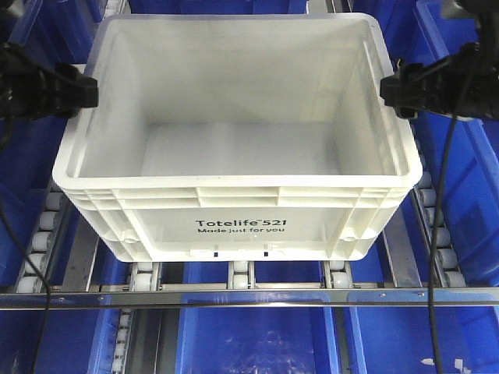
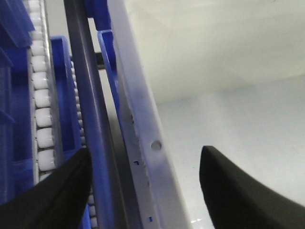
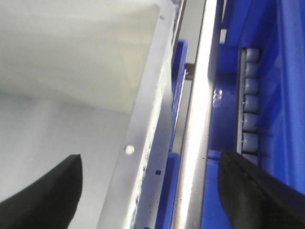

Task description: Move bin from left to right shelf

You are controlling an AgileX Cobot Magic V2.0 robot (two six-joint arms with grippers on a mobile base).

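The white bin (image 1: 234,210), printed "Totelife 521", sits empty on the grey roller tracks of the right shelf (image 1: 249,297), just behind its shiny steel front rail. My left gripper (image 1: 80,92) is at the bin's left rim and stands open. In the left wrist view, the left gripper (image 2: 144,153) straddles the bin rim (image 2: 143,124), one finger outside and one inside. My right gripper (image 1: 396,88) is at the right rim, also open. The right wrist view shows the right gripper (image 3: 150,156) astride the bin rim (image 3: 143,138) without touching it.
Blue plastic bins flank the white one on the left (image 1: 27,167) and right (image 1: 468,164), and more sit on the level below (image 1: 257,335). Black cables (image 1: 437,234) hang from both arms. A steel side rail (image 3: 195,129) runs close beside the bin's right wall.
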